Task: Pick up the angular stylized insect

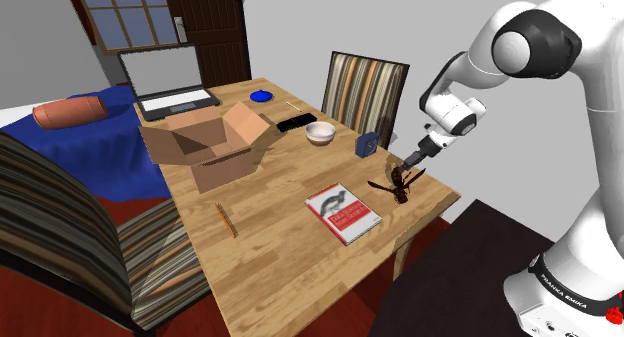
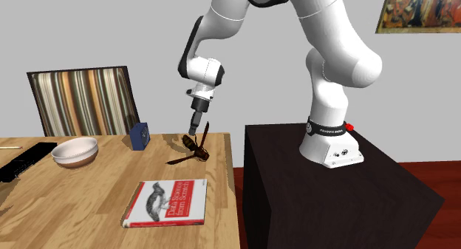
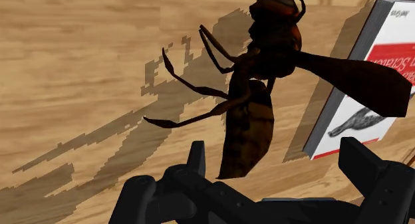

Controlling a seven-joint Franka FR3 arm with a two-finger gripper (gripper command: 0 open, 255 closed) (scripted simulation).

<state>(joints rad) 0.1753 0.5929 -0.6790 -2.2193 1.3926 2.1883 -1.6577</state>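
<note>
The insect [image 1: 398,186] is dark reddish-brown with long wings and thin legs. It stands on the wooden table [image 1: 270,240] near the corner closest to the stand, beside a red and white book [image 1: 343,213]. My gripper [image 1: 406,169] hangs just over it, tilted and open. Seen from the second exterior view, the gripper [image 2: 193,130] comes down onto the insect [image 2: 193,148] from above. In the wrist view the insect's [image 3: 256,103] tail end lies between the fingers of the gripper [image 3: 279,164], close to one finger [image 3: 196,159] and well apart from the other.
The book [image 2: 166,203] lies just beside the insect. A white bowl [image 1: 320,133] and a small blue object [image 1: 367,145] sit further in. An open cardboard box [image 1: 210,145], a laptop [image 1: 165,80] and a pencil [image 1: 226,220] occupy the table. A striped chair [image 1: 362,90] stands behind.
</note>
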